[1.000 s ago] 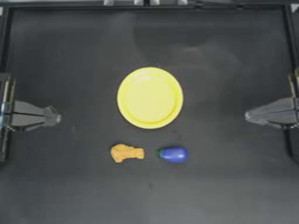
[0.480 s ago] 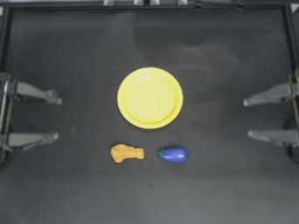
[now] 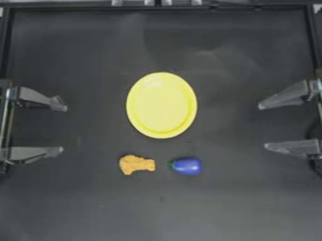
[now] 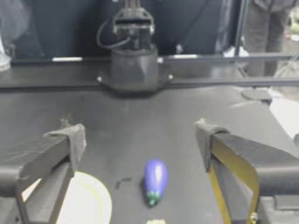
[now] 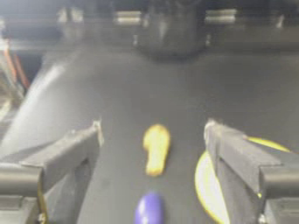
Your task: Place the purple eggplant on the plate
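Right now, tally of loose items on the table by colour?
Yellow: 1, the plate
Blue-purple: 1, the purple eggplant
Orange-tan: 1, the nugget-like piece
Total: 3

In the left wrist view the plate [image 4: 88,203] is partly covered by one jaw of the left gripper [image 4: 137,146] and cut by the bottom edge; only a sliver of the orange-tan piece [image 4: 155,222] is seen there. In the right wrist view the purple eggplant [image 5: 149,209] is blurred and cropped at the bottom, its stem not made out; the plate is half hidden behind a jaw of the right gripper [image 5: 153,131].
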